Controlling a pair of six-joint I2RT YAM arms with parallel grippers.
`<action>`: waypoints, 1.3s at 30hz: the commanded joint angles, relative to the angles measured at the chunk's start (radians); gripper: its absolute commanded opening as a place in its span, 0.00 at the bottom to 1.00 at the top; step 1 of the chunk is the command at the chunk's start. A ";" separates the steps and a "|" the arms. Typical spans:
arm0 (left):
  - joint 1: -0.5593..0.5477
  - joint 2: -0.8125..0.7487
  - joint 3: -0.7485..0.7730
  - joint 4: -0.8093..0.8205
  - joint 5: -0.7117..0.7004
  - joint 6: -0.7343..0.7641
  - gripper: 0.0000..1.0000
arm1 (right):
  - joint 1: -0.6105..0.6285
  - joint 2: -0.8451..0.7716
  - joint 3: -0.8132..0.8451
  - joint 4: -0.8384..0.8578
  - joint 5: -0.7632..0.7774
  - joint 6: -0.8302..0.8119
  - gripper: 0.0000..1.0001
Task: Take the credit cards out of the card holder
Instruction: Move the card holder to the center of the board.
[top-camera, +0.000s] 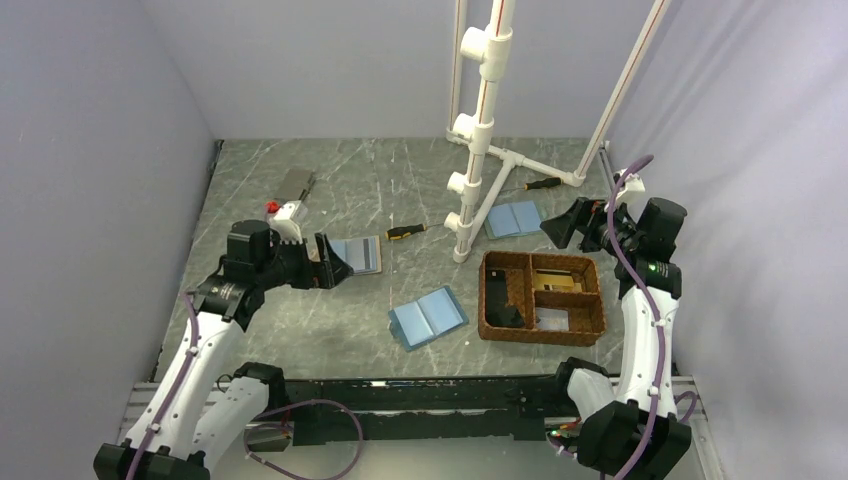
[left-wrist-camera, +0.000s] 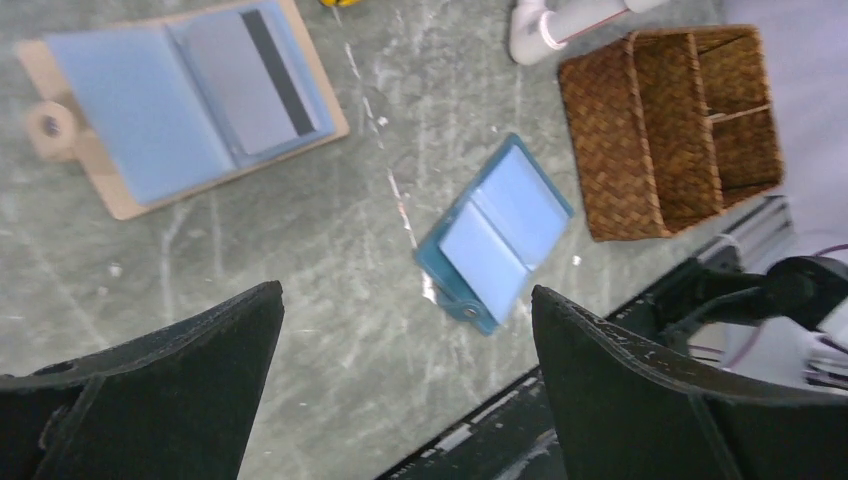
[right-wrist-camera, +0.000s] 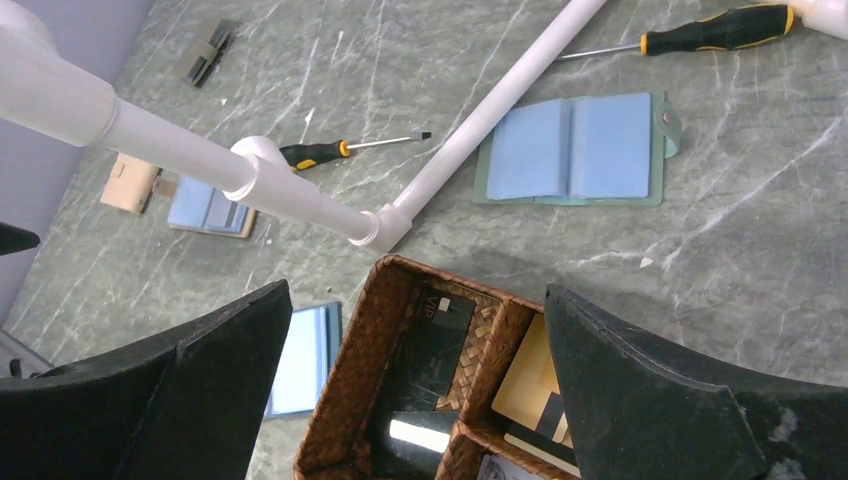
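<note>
The card holder (top-camera: 360, 255) lies open on the table, light blue inside with a tan edge (left-wrist-camera: 120, 205). A grey credit card (left-wrist-camera: 250, 85) with a black stripe sits in its right leaf. My left gripper (top-camera: 335, 262) hovers just left of the holder, open and empty (left-wrist-camera: 405, 290). My right gripper (top-camera: 562, 225) hangs open and empty (right-wrist-camera: 415, 290) over the far side of the wicker tray (top-camera: 492, 300). A black card (right-wrist-camera: 440, 345) and a gold card (right-wrist-camera: 530, 385) lie in the tray's compartments.
A teal-edged blue holder (top-camera: 428, 317) lies open mid-table and another (top-camera: 513, 218) behind the tray. A white pipe frame (top-camera: 480, 130) stands at the back. Two screwdrivers (top-camera: 405, 231) (top-camera: 540, 183) and a grey block (top-camera: 297, 183) lie on the table. Walls close in on both sides.
</note>
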 joint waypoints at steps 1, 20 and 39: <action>0.004 0.007 -0.018 0.034 0.127 -0.129 1.00 | -0.003 -0.017 -0.006 0.042 -0.011 0.002 1.00; -0.443 0.139 0.031 -0.064 -0.271 -0.277 0.99 | -0.001 -0.017 -0.027 -0.091 -0.329 -0.321 1.00; -0.600 0.477 -0.006 0.208 -0.242 -0.286 0.91 | 0.056 0.008 -0.032 -0.234 -0.397 -0.567 0.99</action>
